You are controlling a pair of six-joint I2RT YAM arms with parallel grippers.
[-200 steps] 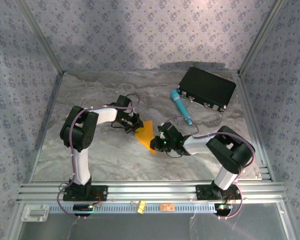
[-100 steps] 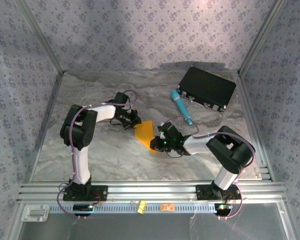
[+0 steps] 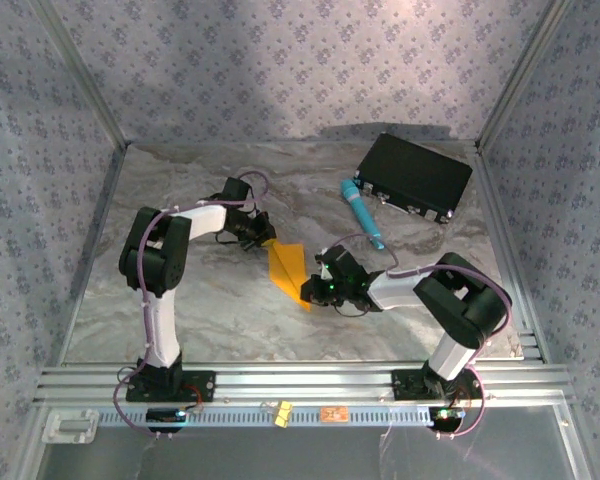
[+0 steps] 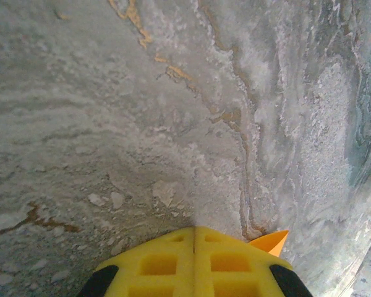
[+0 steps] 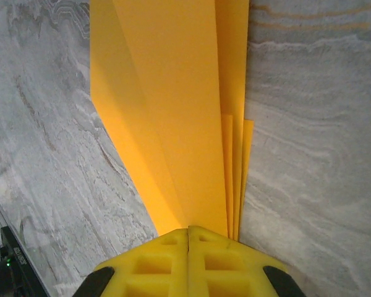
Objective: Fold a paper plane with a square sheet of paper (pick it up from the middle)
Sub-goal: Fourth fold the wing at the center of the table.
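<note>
Grey marbled table between patterned walls. Near its centre lies the paper plane, which looks thin, light and easily creased; it is best pinched on stacked folds. Right gripper, at its 5 o'clock end, is clamped on those folds. Left gripper, at 11 o'clock, is closed beside the tip.

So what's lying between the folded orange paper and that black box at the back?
A teal pen-like cylinder lies there on the table, clear in the top view.

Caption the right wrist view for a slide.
Right gripper shut on folded orange paper, layers fanned over the table.
</note>
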